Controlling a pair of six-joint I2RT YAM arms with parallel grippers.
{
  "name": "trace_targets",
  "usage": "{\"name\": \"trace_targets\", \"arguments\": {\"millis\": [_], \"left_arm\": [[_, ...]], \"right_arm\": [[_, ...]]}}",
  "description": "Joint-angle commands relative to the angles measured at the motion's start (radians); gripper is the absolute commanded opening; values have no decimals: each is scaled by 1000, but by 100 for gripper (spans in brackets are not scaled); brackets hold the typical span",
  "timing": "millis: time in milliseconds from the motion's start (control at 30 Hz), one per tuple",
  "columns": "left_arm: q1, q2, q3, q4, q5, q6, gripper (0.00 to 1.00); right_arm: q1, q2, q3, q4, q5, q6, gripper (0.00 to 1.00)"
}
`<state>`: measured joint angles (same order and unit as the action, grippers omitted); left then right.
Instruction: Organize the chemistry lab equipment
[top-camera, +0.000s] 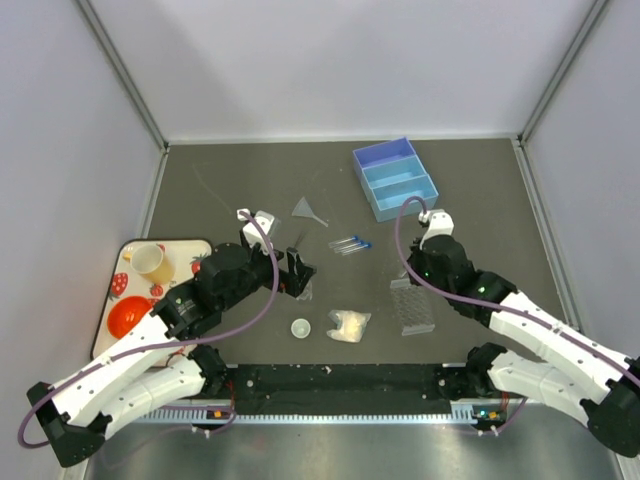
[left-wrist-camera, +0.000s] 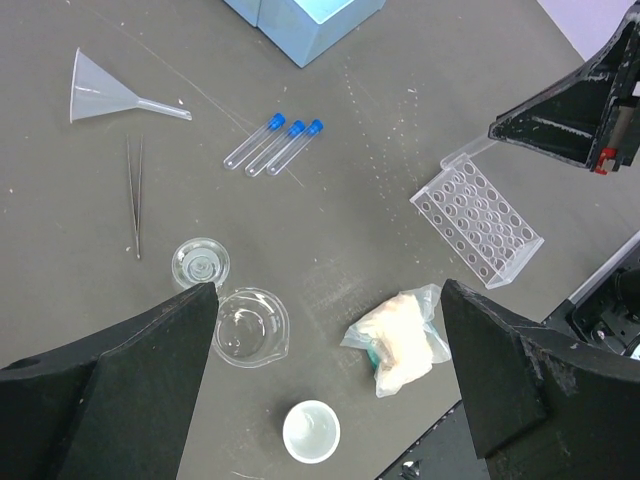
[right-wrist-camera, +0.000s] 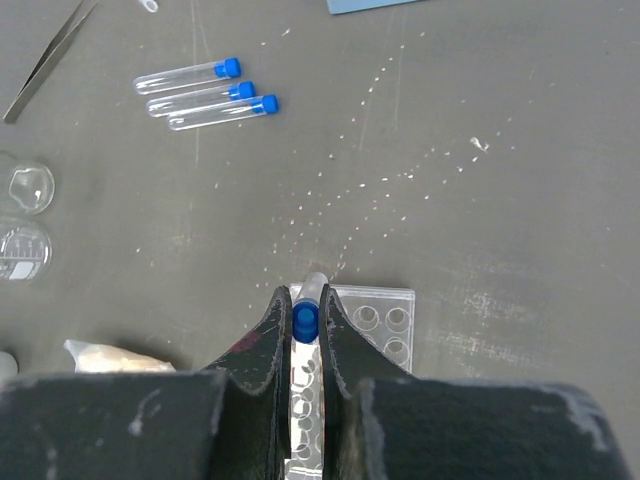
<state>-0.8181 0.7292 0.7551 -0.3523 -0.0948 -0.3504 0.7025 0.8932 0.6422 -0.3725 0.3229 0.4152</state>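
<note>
Overhead: rack near right arm, three tubes lying side by side mid-table. Left wrist: left gripper spread wide, framing dish (packet near). Right wrist: right gripper pinches one tube over rack.

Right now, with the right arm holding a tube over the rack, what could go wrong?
1. The right gripper pinches a blue-capped tube over one end of the rack. If it is off a hole, it may shove or tip the rack.
2. The three loose tubes lie touching, so grabbing one could roll the others.
3. The left gripper hangs open over the small glassware. A descent might knock it.
</note>
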Motion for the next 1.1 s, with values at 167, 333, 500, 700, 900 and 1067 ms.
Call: {"name": "trace_targets", "arguments": {"millis": [167, 333, 500, 700, 900, 1067], "left_arm": [[2, -2, -7, 47, -3, -16, 99], [0, -1, -8, 46, 0, -19, 99], [0, 6, -8, 46, 1, -19, 99], [0, 16, -8, 56, 7, -22, 99], [2, 21, -11, 64, 12, -27, 99], [0, 24, -13, 64, 13, -29, 99]], "right_arm": [[64, 13, -18, 57, -7, 23, 0], [71, 12, -27, 50, -5, 23, 0], [69, 7, -32, 29, -8, 23, 0], [71, 3, -32, 6, -19, 20, 0], [69, 6, -35, -8, -30, 16, 0], [72, 6, -33, -20, -39, 16, 0]]}}
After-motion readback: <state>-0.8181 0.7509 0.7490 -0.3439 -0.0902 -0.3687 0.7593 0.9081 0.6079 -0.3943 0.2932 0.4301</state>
